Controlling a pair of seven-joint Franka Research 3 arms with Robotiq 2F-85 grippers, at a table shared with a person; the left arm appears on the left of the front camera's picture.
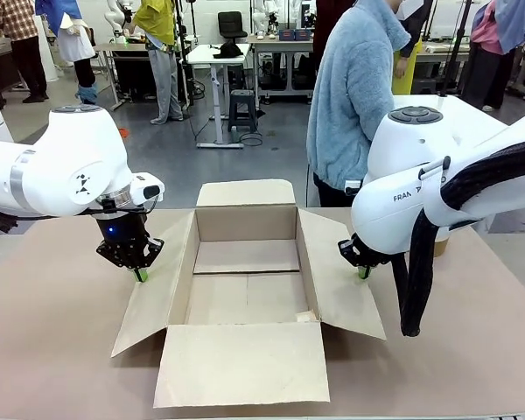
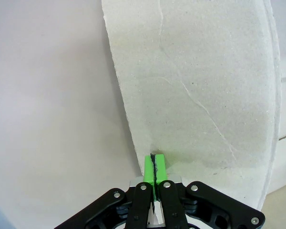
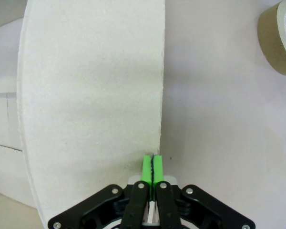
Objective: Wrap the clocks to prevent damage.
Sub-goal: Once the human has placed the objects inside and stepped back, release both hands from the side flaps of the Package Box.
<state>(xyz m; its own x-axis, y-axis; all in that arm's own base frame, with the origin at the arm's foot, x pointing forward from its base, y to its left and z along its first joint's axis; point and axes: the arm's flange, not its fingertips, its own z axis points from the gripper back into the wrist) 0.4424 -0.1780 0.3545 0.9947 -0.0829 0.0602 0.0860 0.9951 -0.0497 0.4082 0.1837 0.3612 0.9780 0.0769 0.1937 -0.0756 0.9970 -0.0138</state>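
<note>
While my left gripper and right gripper sit clenched on the outer edges of the side flaps of the box, I'd press both edges evenly.

box plain tan cardboard | table plain pale pinkish-beige | left arm and right arm white | left gripper and right gripper black, pads bright green | cable sleeve on right arm black | tape roll brown | person's fleece jacket light blue | floor grey

The right arm bears the letters "FRAN"; no other print is legible.
</note>
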